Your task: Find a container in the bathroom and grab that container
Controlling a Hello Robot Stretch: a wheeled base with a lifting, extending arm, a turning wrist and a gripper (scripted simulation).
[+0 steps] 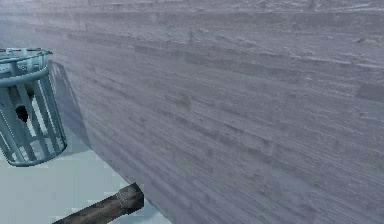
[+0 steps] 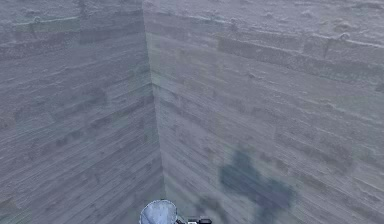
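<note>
One container is showing up for me: a pale blue slatted bin (image 1: pixel 45 110) at the forward view's left edge. It is standing upright on the pale floor (image 1: pixel 60 185), mouth up, close against the plank wall (image 1: pixel 240 100). A brown rod (image 1: pixel 105 207) is lying on the floor nearer the camera, slanting up toward that wall.

In the arm side view I am looking into a bare corner of plank walls. At its bottom edge I am making out a small dark piece that I am taking for the gripper (image 2: pixel 197 220), with a pale rounded thing (image 2: pixel 158 212) just beside it. I cannot tell whether the gripper is holding anything.

I am judging that the bin lies ahead and on the side away from the arm's reach. The base would need turning until the bin's upright side comes into the arm side view.
</note>
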